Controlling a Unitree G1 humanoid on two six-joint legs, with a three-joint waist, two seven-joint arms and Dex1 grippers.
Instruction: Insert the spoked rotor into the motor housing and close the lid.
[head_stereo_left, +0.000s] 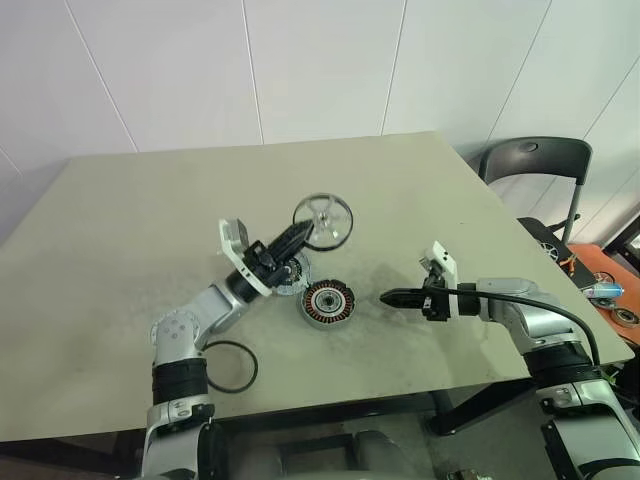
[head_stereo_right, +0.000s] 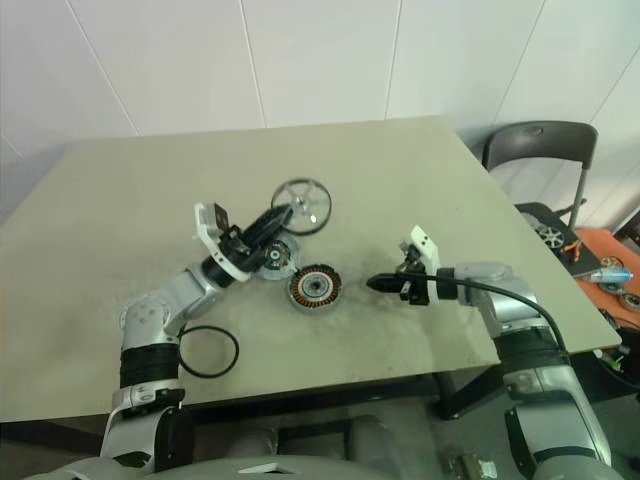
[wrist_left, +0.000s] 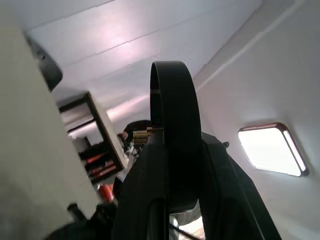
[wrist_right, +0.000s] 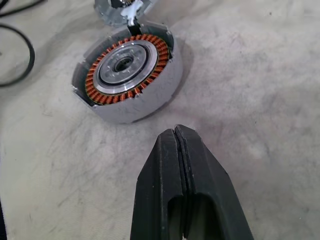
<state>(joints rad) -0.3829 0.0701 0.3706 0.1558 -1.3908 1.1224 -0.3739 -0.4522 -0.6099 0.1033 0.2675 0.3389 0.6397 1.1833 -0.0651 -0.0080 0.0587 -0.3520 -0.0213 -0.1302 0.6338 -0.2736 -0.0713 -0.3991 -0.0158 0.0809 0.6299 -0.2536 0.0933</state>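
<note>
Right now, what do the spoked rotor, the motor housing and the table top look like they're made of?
Spoked rotor: likely metal, with a dark rim and shiny silver spokes that catch the light. Motor housing: dull grey outer wall, probably metal, though painted plastic is possible; inside it a ring of copper-orange wire coils around a bright machined hub. Table: matte beige top, scuffed and stained; the material is unclear.

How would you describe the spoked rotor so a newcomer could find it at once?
Look above the middle of the table, where the left gripper holds the spoked rotor raised. Unlike the copper-coiled motor housing lying below, it is an open wheel with thin silver spokes.
</note>
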